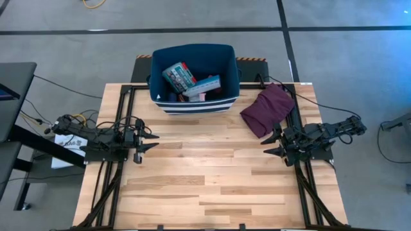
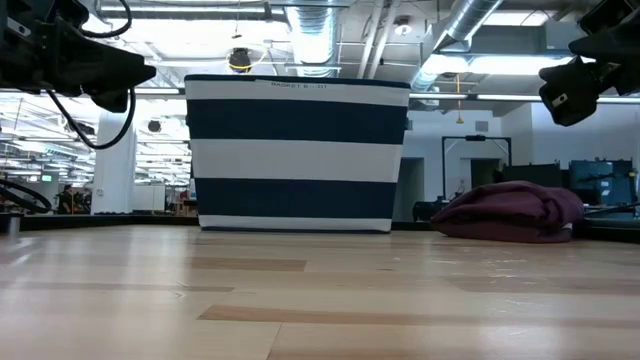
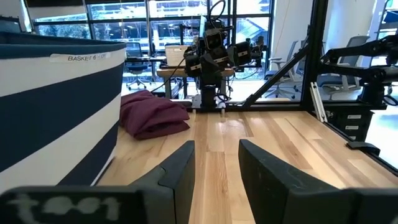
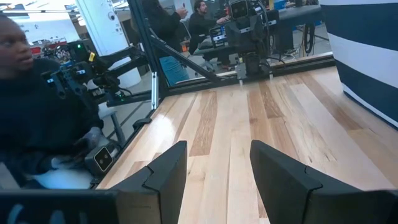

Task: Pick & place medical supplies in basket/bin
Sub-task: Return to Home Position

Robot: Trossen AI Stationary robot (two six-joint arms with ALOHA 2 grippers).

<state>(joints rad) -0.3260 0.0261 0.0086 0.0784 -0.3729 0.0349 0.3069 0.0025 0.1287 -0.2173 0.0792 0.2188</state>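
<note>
The large dark navy rectangular fabric bin with white stripes (image 1: 194, 104) stands at the table's far edge, and in it lie a teal first-aid box (image 1: 179, 75) and a light-blue pill strip (image 1: 207, 85), leaning on each other, with something pink (image 1: 201, 96) just under the strip. The bin's long axis runs parallel to the line joining the 2 claws, so it sits off to 1 side of each claw rather than ahead of it. The left claw (image 1: 153, 142) is the nearer of the 2, though not by much. It hangs well above the light wooden table (image 1: 205, 186), partly open and holding nothing, and aims across the bare middle boards at the right claw (image 1: 268, 147), which is likewise partly open and empty. A crumpled maroon cloth (image 1: 270, 108) lies between the right claw and the bin, just beside that claw's outer finger but apart from it. Judged from this, retreating to rest calls for no reach toward the bin, and neither arm has anything in its path. The bin's floor is hidden by its walls and the top items, so the other supplies cannot be counted. The low view shows only its outer striped wall, and the pink thing is too small to name.
</note>
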